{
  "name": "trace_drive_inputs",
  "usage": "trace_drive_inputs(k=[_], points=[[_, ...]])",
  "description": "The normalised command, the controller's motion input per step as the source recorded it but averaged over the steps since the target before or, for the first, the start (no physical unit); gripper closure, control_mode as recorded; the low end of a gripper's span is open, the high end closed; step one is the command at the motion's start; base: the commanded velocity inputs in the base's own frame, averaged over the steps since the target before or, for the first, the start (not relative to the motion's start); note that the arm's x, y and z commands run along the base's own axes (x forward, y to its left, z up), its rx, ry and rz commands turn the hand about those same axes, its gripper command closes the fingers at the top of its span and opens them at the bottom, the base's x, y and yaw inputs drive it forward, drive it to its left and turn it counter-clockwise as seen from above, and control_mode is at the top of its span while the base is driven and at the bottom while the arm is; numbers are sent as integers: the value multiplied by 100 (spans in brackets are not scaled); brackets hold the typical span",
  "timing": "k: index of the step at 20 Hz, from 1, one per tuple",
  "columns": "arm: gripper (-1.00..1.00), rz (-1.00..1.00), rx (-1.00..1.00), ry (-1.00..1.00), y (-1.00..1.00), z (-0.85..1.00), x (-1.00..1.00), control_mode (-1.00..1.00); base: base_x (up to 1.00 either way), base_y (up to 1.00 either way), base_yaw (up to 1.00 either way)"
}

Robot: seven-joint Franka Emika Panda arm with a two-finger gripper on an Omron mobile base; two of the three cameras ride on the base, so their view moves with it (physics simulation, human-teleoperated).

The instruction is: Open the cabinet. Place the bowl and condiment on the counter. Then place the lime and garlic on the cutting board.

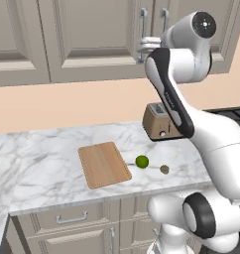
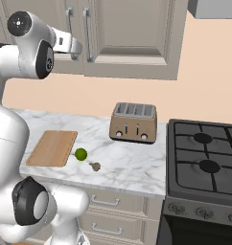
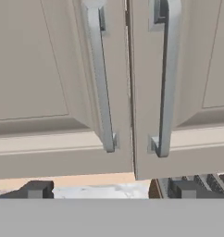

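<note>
Hand view is taken up by the cabinet, doors shut, its two long silver bar handles side by side; the end effector is held just before them with fingers apart, presumably for a pull. Lime and garlic are seen on the worktop beside the cutting board.

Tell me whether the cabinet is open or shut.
Shut. Both cabinet doors sit flush, only a thin dark seam between the two handles; nothing inside shows.
</note>
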Motion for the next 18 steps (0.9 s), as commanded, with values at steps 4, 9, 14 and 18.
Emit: trace_drive_inputs(k=[4,9,14,18], points=[[-100,0,0,0,0,-15,29,-100,0,0,0],[-100,0,0,0,0,-28,45,-100,0,0,0],[-100,0,0,0,1,-5,39,-100,0,0,0],[-100,0,0,0,9,28,11,-100,0,0,0]])
